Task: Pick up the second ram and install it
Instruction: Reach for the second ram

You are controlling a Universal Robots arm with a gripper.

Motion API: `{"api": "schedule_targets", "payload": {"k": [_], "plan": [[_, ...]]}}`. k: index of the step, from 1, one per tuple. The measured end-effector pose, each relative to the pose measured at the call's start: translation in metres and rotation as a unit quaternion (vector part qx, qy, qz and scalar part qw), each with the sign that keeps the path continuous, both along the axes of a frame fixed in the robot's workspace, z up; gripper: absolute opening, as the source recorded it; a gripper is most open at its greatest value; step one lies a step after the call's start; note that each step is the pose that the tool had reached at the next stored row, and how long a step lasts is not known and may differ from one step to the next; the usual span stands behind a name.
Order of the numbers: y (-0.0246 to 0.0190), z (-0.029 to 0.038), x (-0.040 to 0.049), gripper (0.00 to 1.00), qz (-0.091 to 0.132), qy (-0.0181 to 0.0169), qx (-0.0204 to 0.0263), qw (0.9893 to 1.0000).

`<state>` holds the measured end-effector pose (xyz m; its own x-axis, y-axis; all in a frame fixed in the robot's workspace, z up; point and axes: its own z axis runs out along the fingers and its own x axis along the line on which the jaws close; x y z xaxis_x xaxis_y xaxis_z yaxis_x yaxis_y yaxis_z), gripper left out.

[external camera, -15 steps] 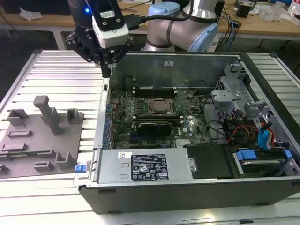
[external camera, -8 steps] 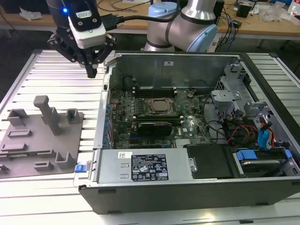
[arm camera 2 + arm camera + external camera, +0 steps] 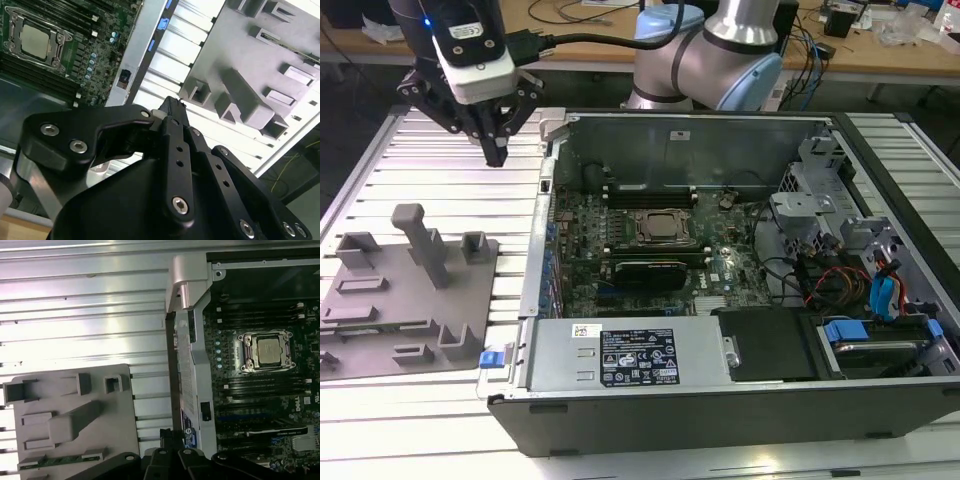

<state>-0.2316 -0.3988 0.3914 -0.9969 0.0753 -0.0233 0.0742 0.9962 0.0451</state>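
The second ram (image 3: 62,459), a thin green stick, lies in a long slot along one edge of the grey fixture tray (image 3: 120,405) in the first wrist view. My gripper (image 3: 498,155) hangs well above the slatted table in the exterior view, behind the tray (image 3: 380,350) and just left of the open computer case's (image 3: 720,118) far corner. Its fingers meet at the tip with nothing between them, as in the second wrist view (image 3: 172,104). The motherboard's CPU socket (image 3: 665,228) has long black slots on both sides.
Upright grey posts (image 3: 420,240) rise from the tray. The case wall (image 3: 187,340) stands between tray and motherboard. A power supply (image 3: 630,355) and a drive bay with cables (image 3: 860,290) fill the case's near and right parts. The arm's base (image 3: 710,55) stands behind the case.
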Motion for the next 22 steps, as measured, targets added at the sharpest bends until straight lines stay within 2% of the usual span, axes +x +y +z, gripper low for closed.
{"api": "schedule_targets", "payload": {"k": [2, 3, 11, 15, 19, 21, 22], "plan": [[0.0000, -0.0001, -0.0058, 0.11, 0.000, 0.0000, 0.0000, 1.0000], [0.0000, -0.0003, -0.0115, 0.11, 0.000, 0.0000, 0.0000, 1.0000], [0.0000, -0.0007, -0.0264, 0.11, 0.000, 0.0000, 0.0000, 1.0000], [0.0000, -0.0012, -0.0408, 0.11, 0.000, 0.0000, 0.0000, 1.0000], [0.0000, -0.0015, -0.0499, 0.11, 0.000, 0.0000, 0.0000, 1.0000], [0.0000, -0.0017, -0.0614, 0.11, 0.000, 0.0000, 0.0000, 1.0000], [0.0000, -0.0017, -0.0640, 0.11, 0.000, 0.0000, 0.0000, 1.0000]]}}
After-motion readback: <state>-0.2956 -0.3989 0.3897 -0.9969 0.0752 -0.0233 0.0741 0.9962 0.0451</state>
